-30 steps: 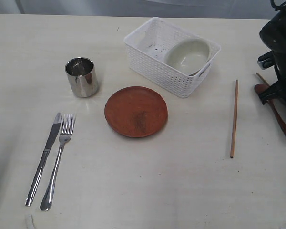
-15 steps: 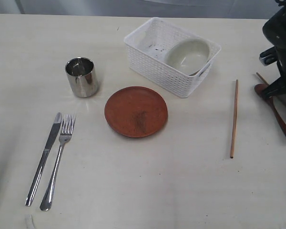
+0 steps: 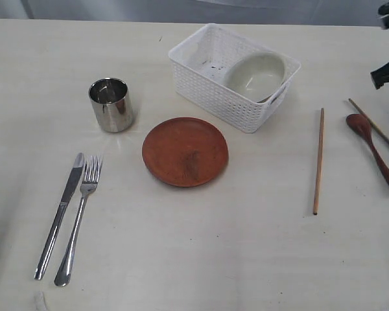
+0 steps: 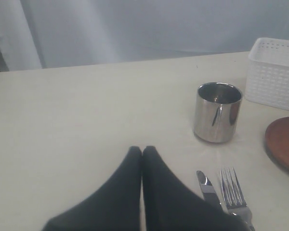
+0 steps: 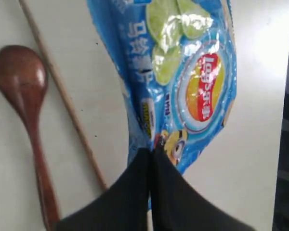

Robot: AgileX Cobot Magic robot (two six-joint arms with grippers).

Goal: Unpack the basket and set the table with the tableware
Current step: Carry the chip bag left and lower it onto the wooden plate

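Blue plastic chip bag (image 5: 183, 72), beside reddish-brown wooden spoon (image 5: 25, 91), is clamped in right pincer (image 5: 151, 151); left pincer (image 4: 142, 150) clenched.

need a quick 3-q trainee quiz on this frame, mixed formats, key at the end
1. True or false: the bowl sits inside the basket.
2. What lies right beside the knife? A. the bowl B. the fork C. the basket
3. Fill in: the right gripper is shut on the edge of the ___.
Key: 1 true; 2 B; 3 chip bag.
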